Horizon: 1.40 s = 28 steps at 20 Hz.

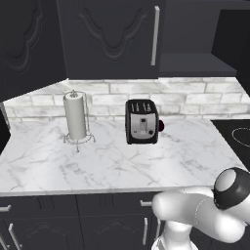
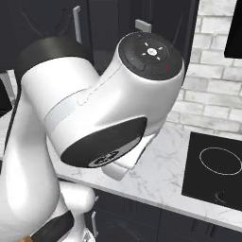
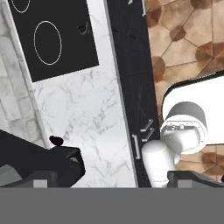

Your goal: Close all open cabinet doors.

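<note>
A black upper cabinet door (image 1: 112,34) with a curvy relief and a long silver handle (image 1: 155,35) hangs flat above the counter. To its right, a bare shelf (image 1: 195,63) of a cabinet shows, and a dark door panel (image 1: 233,34) at the far right seems swung out. Another relief door (image 1: 27,44) hangs on the left wall. One more handled door (image 2: 76,23) shows behind my arm. My gripper (image 3: 113,181) is open, fingers wide apart with nothing between them, high over the counter edge and looking down on it.
On the marble counter (image 1: 112,161) stand a paper towel holder (image 1: 75,117) and a black toaster (image 1: 141,122) with a small dark red object beside it. A black cooktop (image 2: 215,170) lies to the right. My bulky white arm (image 2: 94,108) blocks much of the right base view.
</note>
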Tool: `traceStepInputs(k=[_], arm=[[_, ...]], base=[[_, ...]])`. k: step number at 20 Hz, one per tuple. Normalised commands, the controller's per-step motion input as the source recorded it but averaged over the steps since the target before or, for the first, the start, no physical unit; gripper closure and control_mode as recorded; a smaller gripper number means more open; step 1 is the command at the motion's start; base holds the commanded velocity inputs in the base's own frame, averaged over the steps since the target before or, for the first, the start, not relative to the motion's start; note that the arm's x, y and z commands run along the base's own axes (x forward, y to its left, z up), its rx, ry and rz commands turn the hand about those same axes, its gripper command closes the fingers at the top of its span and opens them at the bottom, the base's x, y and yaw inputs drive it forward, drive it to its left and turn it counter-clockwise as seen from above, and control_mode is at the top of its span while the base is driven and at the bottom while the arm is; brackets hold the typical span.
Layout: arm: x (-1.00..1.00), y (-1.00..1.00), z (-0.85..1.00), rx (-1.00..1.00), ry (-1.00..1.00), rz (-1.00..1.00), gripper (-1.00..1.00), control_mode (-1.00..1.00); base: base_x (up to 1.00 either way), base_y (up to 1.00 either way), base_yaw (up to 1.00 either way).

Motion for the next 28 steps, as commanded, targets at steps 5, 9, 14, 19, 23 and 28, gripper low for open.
traceStepInputs(k=[5,9,14,19,23,28], arm=[[0.55,-0.15,-0.08,0.14,-0.16,0.00,-1.00,-1.00],[0.49,-0.08,-0.15,0.02,-0.21,0.00,-1.00,-1.00],[0.38,-0.03,-0.37,0.00,-0.32,0.00,-1.00,-1.00],[0.48,-0.05,-0.38,0.00,-0.32,0.00,-1.00,-1.00],[0.67,-0.10,-0.18,0.00,-0.16,0.00,-1.00,-1.00],[0.65,-0.22,-0.06,0.00,-0.07,0.00,-1.00,-1.00]], base=[[0.00,0.00,0.00],[0.00,0.00,0.00],[0.00,0.00,0.00],[0.00,0.00,0.00],[0.00,0.00,0.00],[0.00,0.00,0.00]])
